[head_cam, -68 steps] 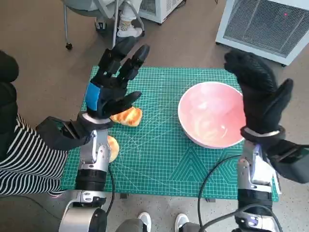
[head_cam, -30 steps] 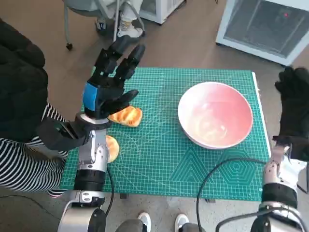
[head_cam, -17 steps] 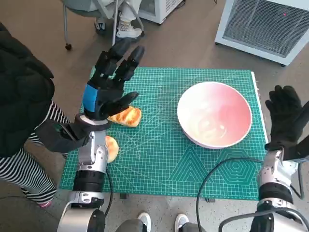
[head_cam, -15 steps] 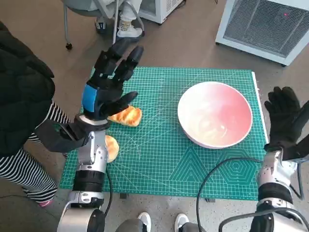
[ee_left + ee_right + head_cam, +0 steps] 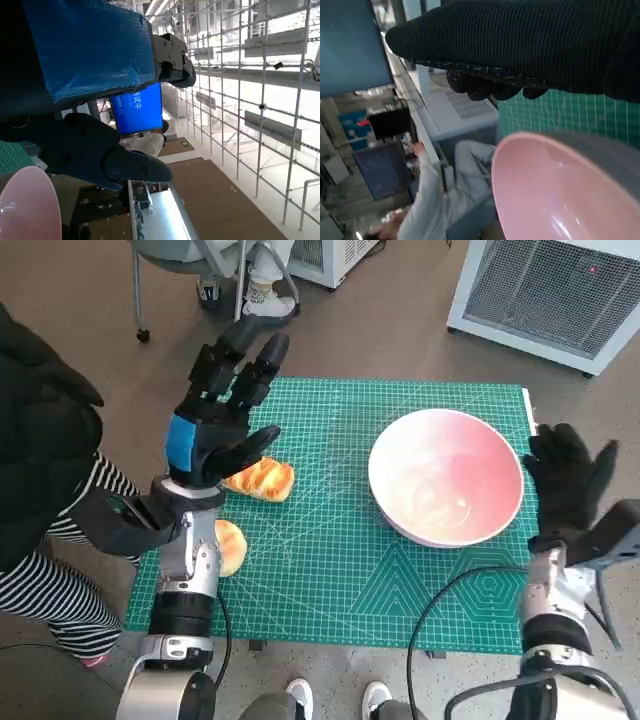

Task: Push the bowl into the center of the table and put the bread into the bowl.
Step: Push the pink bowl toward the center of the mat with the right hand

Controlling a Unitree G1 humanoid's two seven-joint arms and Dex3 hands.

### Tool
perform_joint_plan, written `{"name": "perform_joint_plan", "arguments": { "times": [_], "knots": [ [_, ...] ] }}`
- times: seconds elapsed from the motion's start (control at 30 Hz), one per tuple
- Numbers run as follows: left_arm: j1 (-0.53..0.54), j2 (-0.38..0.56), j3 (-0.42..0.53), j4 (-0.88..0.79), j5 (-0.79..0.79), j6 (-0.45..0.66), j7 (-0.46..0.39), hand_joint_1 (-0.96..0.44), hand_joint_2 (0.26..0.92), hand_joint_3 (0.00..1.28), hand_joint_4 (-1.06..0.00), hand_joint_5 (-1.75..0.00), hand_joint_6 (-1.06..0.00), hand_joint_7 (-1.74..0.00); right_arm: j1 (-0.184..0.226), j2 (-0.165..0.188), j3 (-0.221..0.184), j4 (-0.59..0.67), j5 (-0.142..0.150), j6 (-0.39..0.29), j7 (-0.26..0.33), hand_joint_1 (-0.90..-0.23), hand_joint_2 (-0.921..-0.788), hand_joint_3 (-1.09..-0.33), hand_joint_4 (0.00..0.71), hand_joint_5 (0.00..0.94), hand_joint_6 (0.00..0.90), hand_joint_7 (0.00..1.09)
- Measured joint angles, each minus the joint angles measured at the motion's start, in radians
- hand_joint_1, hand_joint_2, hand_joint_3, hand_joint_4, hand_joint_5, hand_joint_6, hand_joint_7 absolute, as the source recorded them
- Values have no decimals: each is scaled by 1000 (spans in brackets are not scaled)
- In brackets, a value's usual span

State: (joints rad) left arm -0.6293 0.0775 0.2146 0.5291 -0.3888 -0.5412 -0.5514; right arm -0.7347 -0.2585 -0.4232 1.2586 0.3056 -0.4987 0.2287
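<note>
A pink bowl (image 5: 446, 476) stands on the right half of the green mat (image 5: 330, 570); its rim also shows in the left wrist view (image 5: 25, 205) and it fills the lower right of the right wrist view (image 5: 560, 195). My right hand (image 5: 566, 478) is raised just beside the bowl's right edge, fingers spread, holding nothing. A golden bread roll (image 5: 262, 480) lies at the mat's left, with a second bread piece (image 5: 231, 545) nearer the left edge. My left hand (image 5: 218, 420) hovers above the roll with fingers spread, empty.
A person in a black jacket and striped trousers (image 5: 40, 490) stands close at the left. A white cabinet with a grille (image 5: 560, 290) sits beyond the table's far right corner. A chair base and feet (image 5: 250, 285) are behind the table.
My right hand has moved down and to the right, to beside the bowl's rim. The left hand stays raised over the bread. The bowl has not moved.
</note>
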Motion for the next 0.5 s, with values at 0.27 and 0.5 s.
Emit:
{"name": "perform_joint_plan", "arguments": {
  "times": [0.27, 0.5],
  "knots": [
    [0, 2, 0, 0, -2, 2, 0, -479, 921, 167, -293, -5, -213, -379, -8, 29, 12, 3, -2, 17, 9, -599, -921, -910, 149, 6, 115, 233],
    [0, 3, 0, 0, 0, 2, 0, -484, 921, 167, -292, -3, -222, -368, -26, 55, 21, 4, -3, 28, 19, -600, -921, -903, 144, 2, 118, 223]
  ]
}}
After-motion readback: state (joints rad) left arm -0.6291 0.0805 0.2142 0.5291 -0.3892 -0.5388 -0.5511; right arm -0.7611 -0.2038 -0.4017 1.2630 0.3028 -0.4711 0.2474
